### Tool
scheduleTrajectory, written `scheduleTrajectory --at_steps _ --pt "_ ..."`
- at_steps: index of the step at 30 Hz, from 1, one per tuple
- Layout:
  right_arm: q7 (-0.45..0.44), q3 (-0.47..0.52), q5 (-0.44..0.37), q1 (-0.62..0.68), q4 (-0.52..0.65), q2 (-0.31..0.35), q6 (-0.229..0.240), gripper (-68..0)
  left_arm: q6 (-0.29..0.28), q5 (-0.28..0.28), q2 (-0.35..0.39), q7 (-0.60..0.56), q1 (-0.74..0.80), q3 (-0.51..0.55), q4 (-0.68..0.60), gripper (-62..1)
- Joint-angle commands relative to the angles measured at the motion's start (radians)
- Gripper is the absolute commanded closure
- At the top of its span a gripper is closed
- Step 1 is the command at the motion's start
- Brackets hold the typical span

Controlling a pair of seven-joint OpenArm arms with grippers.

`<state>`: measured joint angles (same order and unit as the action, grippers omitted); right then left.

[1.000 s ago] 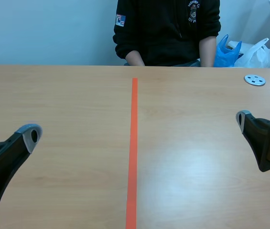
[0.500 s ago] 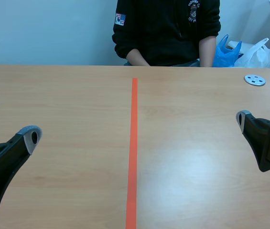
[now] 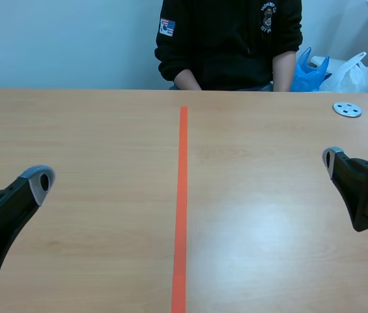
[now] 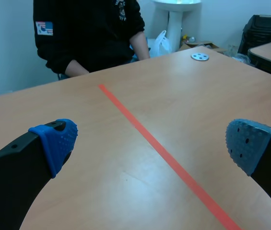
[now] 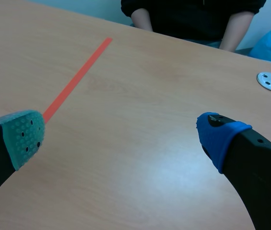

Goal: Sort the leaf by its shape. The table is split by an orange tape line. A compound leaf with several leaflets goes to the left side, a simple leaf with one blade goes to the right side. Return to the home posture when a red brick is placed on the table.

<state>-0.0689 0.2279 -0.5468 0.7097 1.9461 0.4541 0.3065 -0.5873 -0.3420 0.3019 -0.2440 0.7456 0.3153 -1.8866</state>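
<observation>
No leaf and no red brick show in any view. The orange tape line (image 3: 182, 195) runs down the middle of the wooden table (image 3: 105, 130). My left gripper (image 4: 149, 143) hovers low over the left half, open, with nothing between its blue pads. One of its fingers (image 3: 35, 184) shows at the scene view's lower left. My right gripper (image 5: 122, 136) hovers over the right half, open and holding nothing. One of its fingers (image 3: 333, 163) shows at the scene view's right.
A person in a black top (image 3: 229, 39) sits across the table, forearms at its far edge. A small round metal disc (image 3: 347, 109) lies at the far right corner. Blue and white plastic bags (image 3: 311, 70) sit behind the table.
The person has shifted slightly to the right. Both arms have stayed almost still.
</observation>
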Motion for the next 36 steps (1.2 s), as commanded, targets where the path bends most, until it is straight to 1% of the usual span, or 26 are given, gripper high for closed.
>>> scheduleTrajectory --at_steps 1,6,10,16,17,20,22,24,28,36 --pt "-0.016 0.008 -0.006 -0.007 0.022 0.000 -0.007 -67.9 -0.002 -0.014 0.000 -0.020 0.005 0.003 -0.018 -62.3" --pt "-0.007 0.008 -0.006 -0.009 0.022 0.000 -0.008 -67.9 -0.002 -0.014 0.000 0.033 0.005 0.003 -0.018 -62.3" --pt "-0.006 0.008 -0.006 -0.009 0.022 0.000 -0.007 -67.9 -0.001 -0.015 0.000 0.043 0.005 0.003 -0.019 -62.3" --pt "0.000 0.008 0.001 -0.009 0.022 0.000 -0.007 -67.9 0.003 -0.086 0.000 0.098 0.005 0.003 -0.019 -62.3" --pt "0.000 0.008 0.001 -0.009 0.022 0.000 -0.007 -67.9 0.011 -0.093 0.000 0.110 0.005 0.003 -0.019 -62.3" --pt "0.000 0.008 0.000 -0.009 0.022 0.000 -0.007 -67.9 0.047 -0.092 -0.002 0.141 0.005 0.003 -0.021 -62.3" --pt "0.000 0.008 0.000 -0.009 0.022 0.000 -0.007 -67.9 0.055 -0.092 -0.002 0.168 0.005 0.003 -0.031 -62.3" --pt "0.000 0.008 0.000 -0.009 0.022 0.000 -0.007 -67.9 0.062 -0.088 -0.002 0.206 0.005 0.003 -0.053 -62.3" --pt "0.000 0.008 0.000 -0.009 0.022 0.000 -0.007 -67.9 0.105 -0.081 -0.003 0.270 0.005 0.003 -0.110 -62.3" --pt "0.000 0.008 0.001 -0.009 0.022 0.000 -0.007 -67.9 0.111 -0.080 -0.002 0.296 0.005 0.003 -0.122 -62.3"
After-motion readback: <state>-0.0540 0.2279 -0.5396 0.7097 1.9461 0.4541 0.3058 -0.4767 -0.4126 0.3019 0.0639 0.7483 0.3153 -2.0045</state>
